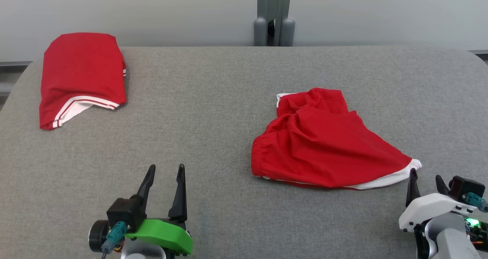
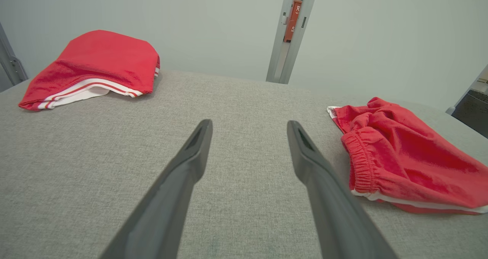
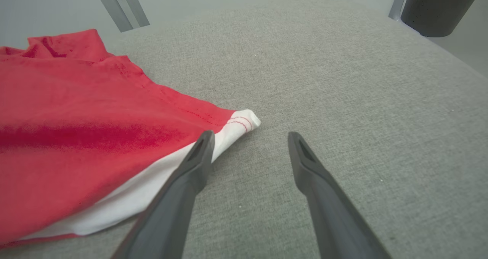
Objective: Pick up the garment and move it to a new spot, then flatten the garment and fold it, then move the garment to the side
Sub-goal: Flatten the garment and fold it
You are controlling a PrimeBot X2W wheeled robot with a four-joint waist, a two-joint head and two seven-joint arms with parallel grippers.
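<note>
- Garment [image 1: 324, 144]: red shorts with white trim, lying rumpled on the grey table [image 1: 213, 118], right of centre and towards the front.
- Folded garment [image 1: 80, 72], also red, sits well apart at the far left.
- Right gripper [image 1: 425, 175] is spread wide and empty, just beside the white hem corner [image 3: 244, 122].
- Left gripper [image 1: 166, 167] is likewise spread and empty, over bare table left of the garment.
- Likely step: flattening, since the cloth is placed but bunched.
- The next move probably needs each gripper to pinch an opposite edge, hem corner and waistband [image 2: 360, 163], then pull outward.
</note>
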